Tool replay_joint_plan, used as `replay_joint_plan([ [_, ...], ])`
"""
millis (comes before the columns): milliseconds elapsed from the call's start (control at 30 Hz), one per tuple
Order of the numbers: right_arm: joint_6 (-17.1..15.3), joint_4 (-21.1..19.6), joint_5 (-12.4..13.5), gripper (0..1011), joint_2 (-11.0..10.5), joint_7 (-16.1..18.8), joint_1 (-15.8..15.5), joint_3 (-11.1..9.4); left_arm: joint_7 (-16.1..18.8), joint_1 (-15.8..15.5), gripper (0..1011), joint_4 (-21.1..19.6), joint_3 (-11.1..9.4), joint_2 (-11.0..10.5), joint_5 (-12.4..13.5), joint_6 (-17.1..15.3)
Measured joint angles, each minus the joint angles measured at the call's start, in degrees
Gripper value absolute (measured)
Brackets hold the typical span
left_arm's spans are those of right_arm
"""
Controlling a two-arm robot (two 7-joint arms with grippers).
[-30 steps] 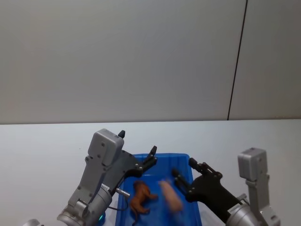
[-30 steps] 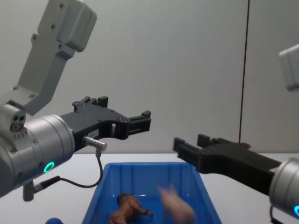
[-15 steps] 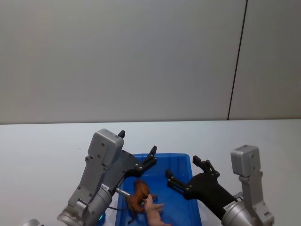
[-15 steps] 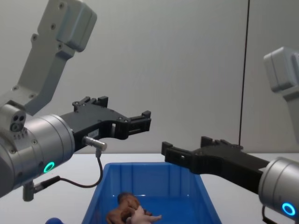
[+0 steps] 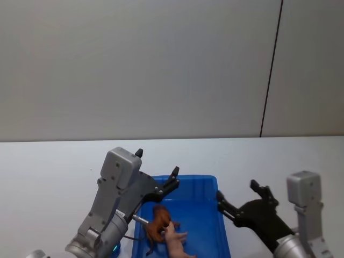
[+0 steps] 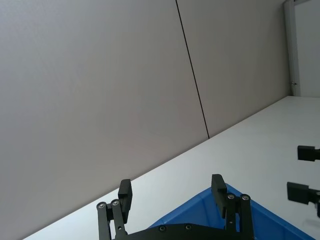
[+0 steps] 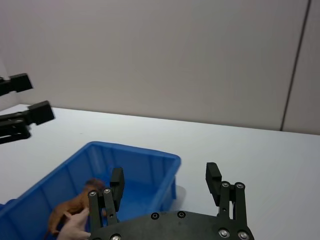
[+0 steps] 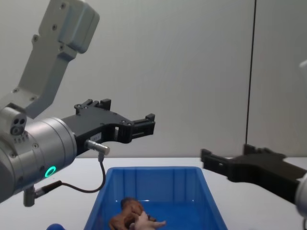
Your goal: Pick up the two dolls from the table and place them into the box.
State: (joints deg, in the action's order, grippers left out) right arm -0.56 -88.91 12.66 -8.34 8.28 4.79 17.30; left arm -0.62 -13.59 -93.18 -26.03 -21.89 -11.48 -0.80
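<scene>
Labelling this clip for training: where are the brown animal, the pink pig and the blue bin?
brown animal (image 5: 157, 224): head view, on its body.
pink pig (image 5: 174, 243): head view, on its body.
blue bin (image 5: 188, 178): head view, on its far rim.

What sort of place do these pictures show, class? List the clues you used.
Likely a robotics lab or test room: a plain white table before a bare grey wall, and the robot's left claw and right claw open near a blue box.
</scene>
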Motion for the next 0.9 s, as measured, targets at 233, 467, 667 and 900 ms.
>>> replay_joint_plan([
  [233,0.3,-1.8,0.4,1001,-1.4,-3.8,-2.1,-1.0,0.0,0.0,1002,0.0,0.0,0.0,0.0,0.0],
  [467,0.5,-2.8,0.6,1001,-2.2,-5.7,-3.2,-1.5,0.0,0.0,1002,0.0,0.0,0.0,0.0,0.0],
  [667,0.6,-3.3,0.8,1001,-2.6,-6.8,-3.8,-1.8,0.0,0.0,1001,0.0,0.0,0.0,0.0,0.0],
  [900,0.7,-3.6,0.8,1001,-2.8,-7.4,-4.2,-2.0,0.0,0.0,1001,0.0,0.0,0.0,0.0,0.0],
])
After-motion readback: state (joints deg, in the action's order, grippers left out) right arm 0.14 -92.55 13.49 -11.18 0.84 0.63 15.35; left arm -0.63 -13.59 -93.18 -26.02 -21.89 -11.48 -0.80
